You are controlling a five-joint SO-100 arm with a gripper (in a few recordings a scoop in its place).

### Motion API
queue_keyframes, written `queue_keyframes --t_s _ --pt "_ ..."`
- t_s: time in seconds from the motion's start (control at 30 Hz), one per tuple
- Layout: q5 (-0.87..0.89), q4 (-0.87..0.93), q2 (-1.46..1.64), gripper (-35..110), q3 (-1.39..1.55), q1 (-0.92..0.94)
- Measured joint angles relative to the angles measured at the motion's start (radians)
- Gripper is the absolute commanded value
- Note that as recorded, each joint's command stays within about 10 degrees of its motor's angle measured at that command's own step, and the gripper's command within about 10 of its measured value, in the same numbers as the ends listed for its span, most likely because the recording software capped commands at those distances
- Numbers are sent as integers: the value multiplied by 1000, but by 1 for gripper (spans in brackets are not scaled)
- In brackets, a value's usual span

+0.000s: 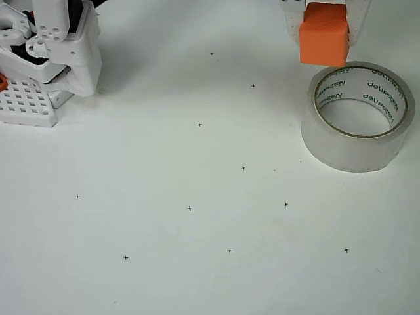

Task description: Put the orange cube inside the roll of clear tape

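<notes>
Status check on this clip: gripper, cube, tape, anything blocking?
Gripper shut on cube, at the top edge of the overhead view. Cube sits just up-left of the tape in the picture, not yet inside. Tape hole bare, nothing blocking.

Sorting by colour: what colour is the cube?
Bright orange, clearest in the overhead view.

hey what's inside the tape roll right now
Nothing yet. Through the roll of clear tape you see bare white table and its lettered inner core. The orange cube sits in the gripper at the roll's far rim, hiding a bit of that edge.
</notes>
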Motion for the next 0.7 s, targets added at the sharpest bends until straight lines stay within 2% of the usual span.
queue_keyframes --t_s 0.7 --pt "-52 17 -176 11 -187 18"
